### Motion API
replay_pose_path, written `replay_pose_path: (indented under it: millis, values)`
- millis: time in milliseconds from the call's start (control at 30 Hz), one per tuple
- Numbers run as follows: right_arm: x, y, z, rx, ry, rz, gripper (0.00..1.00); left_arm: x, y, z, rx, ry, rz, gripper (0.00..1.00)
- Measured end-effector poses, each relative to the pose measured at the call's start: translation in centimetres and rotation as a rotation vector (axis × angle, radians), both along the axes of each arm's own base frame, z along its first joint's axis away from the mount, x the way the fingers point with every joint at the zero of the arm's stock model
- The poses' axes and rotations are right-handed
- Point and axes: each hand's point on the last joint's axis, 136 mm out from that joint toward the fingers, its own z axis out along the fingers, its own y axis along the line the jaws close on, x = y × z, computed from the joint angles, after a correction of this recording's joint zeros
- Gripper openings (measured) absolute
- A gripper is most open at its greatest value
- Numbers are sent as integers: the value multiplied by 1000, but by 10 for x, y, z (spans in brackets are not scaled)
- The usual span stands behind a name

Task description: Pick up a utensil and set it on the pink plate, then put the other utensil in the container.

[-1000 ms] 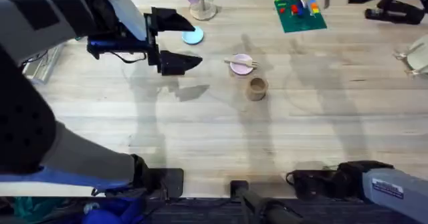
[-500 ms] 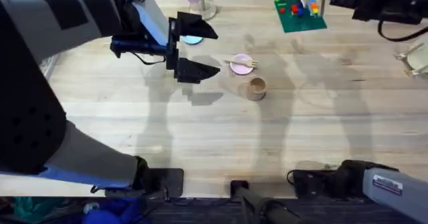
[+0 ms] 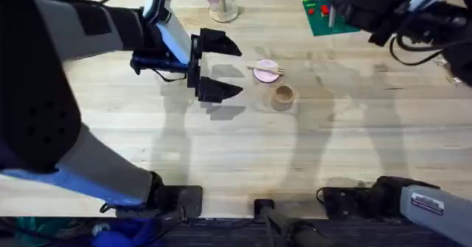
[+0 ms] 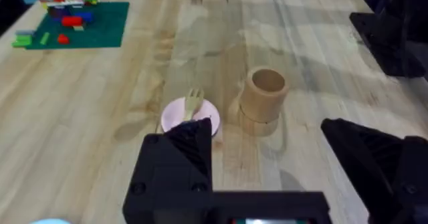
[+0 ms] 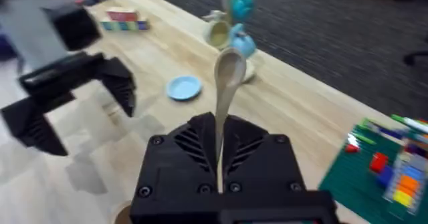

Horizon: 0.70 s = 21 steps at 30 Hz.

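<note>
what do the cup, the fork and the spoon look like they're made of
The cup looks like pale wood or thick cardboard: matte tan, with a thick rim. I can't tell which. The fork, lying on the pink plate, looks like unfinished light wood, matte and uniformly pale. The spoon, held between the right gripper's fingers, looks like the same pale wood, perhaps with a slight sheen.

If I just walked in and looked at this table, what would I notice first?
Probably the wooden spoon sticking roughly level out of the right gripper, which is shut on its handle, high above the table. Next, the big black left gripper hanging wide open, just left of the pink plate. A wooden fork already lies across that plate, and the little brown container stands right beside it.
</note>
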Motion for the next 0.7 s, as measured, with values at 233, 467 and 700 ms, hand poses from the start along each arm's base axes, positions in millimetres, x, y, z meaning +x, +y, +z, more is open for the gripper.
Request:
replay_pose_path:
  millis: [233,467,700]
  values:
    - [-18,11,-19,32,-7,81,35,-1,-1,-19,-22,54,-7,994]
    - [-34,22,-22,48,-92,185,35,-1,-2,-23,-42,70,-8,993]
    - [-47,34,-57,116,-7,343,35,-2,-2,-22,-46,75,-9,994]
